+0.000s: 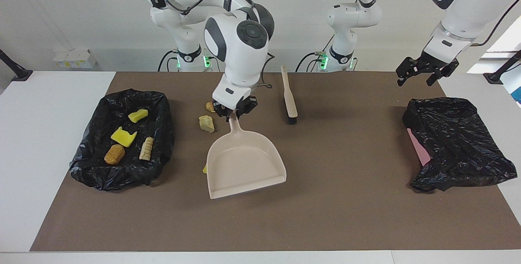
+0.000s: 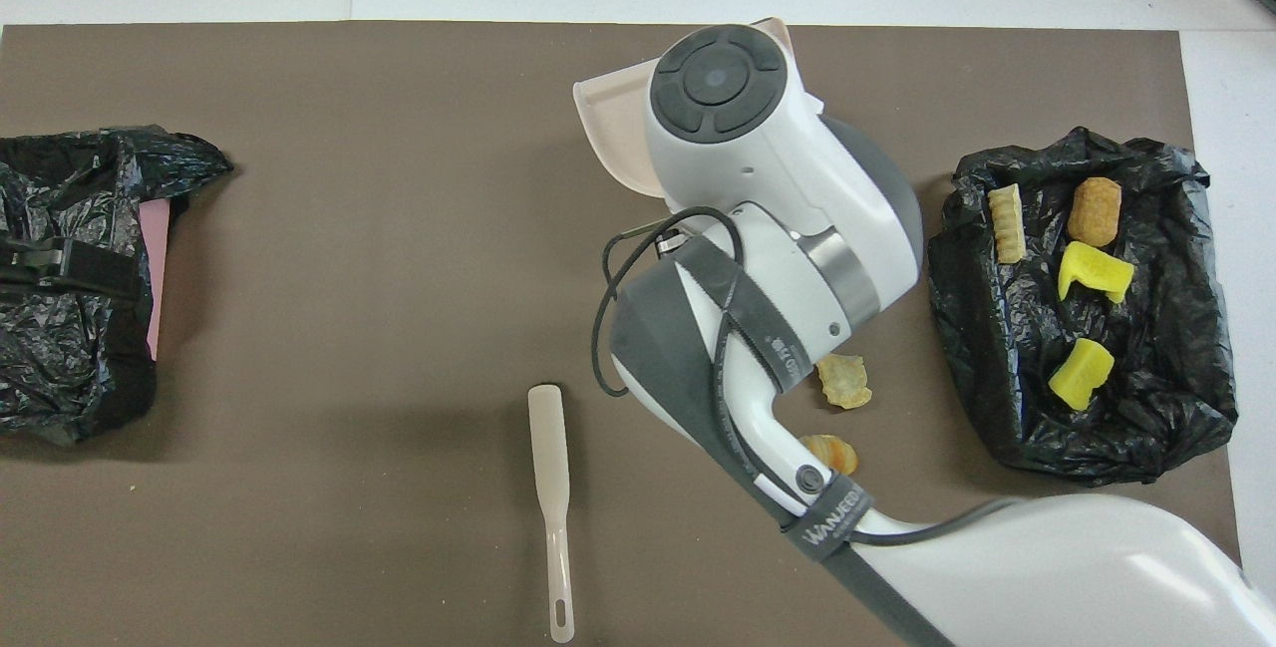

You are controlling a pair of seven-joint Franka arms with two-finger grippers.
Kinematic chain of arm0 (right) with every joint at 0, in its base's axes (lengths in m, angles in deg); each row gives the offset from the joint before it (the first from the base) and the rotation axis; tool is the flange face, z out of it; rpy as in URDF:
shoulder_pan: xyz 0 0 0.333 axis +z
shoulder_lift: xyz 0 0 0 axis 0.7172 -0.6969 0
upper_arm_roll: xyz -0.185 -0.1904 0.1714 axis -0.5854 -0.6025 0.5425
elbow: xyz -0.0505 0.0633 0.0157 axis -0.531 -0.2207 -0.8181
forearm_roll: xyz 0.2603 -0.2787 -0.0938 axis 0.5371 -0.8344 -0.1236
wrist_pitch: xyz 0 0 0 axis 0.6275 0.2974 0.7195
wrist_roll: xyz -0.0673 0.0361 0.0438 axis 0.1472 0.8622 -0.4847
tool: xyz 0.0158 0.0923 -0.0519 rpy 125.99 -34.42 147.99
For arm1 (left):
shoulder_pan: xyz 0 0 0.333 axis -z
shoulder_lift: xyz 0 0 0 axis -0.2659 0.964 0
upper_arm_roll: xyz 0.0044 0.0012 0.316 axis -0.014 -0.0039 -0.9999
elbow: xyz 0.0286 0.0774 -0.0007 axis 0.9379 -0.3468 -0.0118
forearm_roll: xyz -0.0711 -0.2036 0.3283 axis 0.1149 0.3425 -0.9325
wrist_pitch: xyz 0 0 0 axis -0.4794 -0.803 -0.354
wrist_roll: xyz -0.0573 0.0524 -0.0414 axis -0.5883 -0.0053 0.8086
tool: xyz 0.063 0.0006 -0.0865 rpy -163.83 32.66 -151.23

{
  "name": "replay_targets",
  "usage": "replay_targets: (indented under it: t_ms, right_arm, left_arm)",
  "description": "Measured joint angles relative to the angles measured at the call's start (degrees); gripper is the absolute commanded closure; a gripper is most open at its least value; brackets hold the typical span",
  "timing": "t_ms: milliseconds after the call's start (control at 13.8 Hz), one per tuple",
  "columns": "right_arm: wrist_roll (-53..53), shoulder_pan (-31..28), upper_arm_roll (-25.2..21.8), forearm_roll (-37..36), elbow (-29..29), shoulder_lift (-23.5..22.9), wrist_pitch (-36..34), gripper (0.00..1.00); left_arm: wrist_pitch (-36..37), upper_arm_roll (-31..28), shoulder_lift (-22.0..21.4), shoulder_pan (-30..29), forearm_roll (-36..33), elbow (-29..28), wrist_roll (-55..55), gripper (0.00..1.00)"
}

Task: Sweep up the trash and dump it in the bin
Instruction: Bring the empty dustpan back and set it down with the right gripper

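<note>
The brown mat (image 1: 325, 215) covers the table. At the right arm's end sits the bin (image 1: 160, 134), lined in black, with four pieces of trash (image 1: 123, 137) inside. A second black bag (image 1: 456, 142) lies at the left arm's end. The right gripper (image 1: 233, 110) pinches the dustpan (image 1: 244, 166) by its handle, pan near mid-mat. Beside it lie a beige chunk (image 1: 206, 123), an orange lump (image 1: 209, 106) and a yellow piece (image 1: 204, 169). The brush (image 1: 289, 101) lies nearer the robots. The left gripper (image 1: 423, 70), fingers spread, waits above the second bag

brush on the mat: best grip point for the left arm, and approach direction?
Grip the brush by its slim handle, the end nearest the robots, coming straight down. It lies flat, bristle head pointing away, nothing beside it. The left gripper hangs over the mat's edge.
</note>
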Motion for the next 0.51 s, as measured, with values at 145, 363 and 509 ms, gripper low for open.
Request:
replay_targets:
  t_ms: [145, 363, 509]
  right_arm:
    - [5.41, 2.17, -0.03, 1.39, -0.52, -2.66, 3.68, 1.0]
    - [13.81, 6.46, -0.07, 1.88, -2.92, -7.7, 8.35, 1.0]
    - [17.17, 8.45, -0.08, 1.94, -3.86, -10.49, 10.75, 1.0]
  left_arm:
    - [0.06, -0.02, 0.0, 0.0, 0.0, 0.0, 0.0, 0.0]
    - [0.52, -0.02, 0.0, 0.0, 0.0, 0.0, 0.0, 0.0]
    - [0.86, -0.01, 0.0, 0.0, 0.0, 0.0, 0.0, 0.0]
